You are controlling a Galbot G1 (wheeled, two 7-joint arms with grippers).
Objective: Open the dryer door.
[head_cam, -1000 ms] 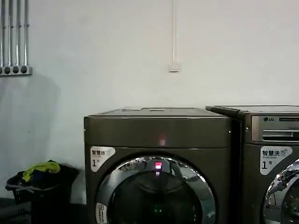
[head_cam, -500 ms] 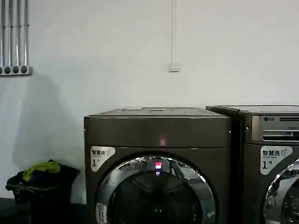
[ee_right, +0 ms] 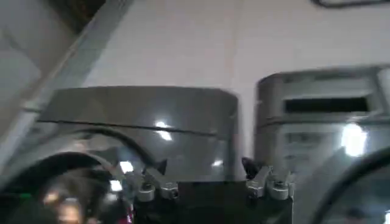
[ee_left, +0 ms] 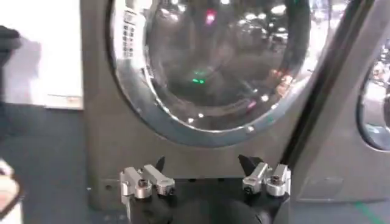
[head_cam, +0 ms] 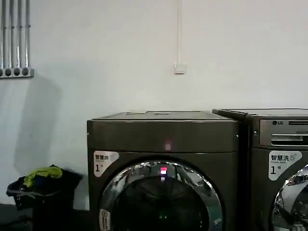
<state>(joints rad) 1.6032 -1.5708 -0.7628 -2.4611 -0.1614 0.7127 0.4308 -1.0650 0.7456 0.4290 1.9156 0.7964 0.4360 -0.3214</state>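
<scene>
- Dryer door (head_cam: pixel 161 197): round, chrome-ringed, dark glass, shut flat against the front of the plain bronze-grey dryer (head_cam: pixel 163 134), left of the LG machine (head_cam: pixel 279 159).
- Left pincer (ee_left: pixel 204 167): released, fingers spread wide, low before the door's lower rim, apart from it.
- Right pincer (ee_right: pixel 204 167): released, spread, facing the dryer's upper front.
- Laundry basket (head_cam: pixel 41 190): on the floor, left of the dryer.

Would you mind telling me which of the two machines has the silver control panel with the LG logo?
The right-hand machine, at the head view's edge. The left machine, with the dryer door, has a plain dark front above its door.
</scene>
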